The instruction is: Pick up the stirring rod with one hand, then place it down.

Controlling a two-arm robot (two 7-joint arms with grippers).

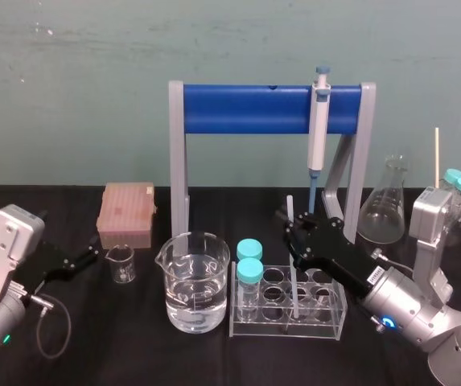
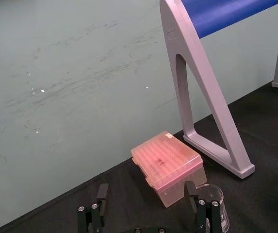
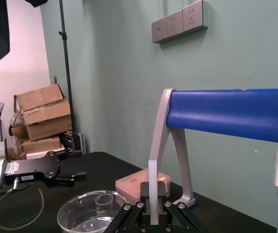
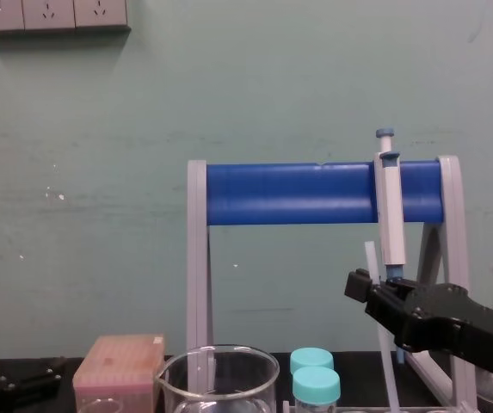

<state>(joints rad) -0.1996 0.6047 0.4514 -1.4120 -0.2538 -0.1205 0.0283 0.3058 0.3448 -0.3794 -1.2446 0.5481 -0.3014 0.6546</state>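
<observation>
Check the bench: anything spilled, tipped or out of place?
Nothing stands out. The right gripper holds the stirring rod upright in the tube rack; beaker upright, pipette hanging on its stand, left gripper parked at left.

pale green wall (image 1: 69, 80) with sockets (image 3: 180, 22), stacked cardboard boxes (image 3: 44, 119), black tabletop (image 1: 133, 354)

The large beaker (image 1: 197, 265) stands left of the tube rack (image 1: 286, 328), both before the pipette stand (image 1: 246, 109).
</observation>
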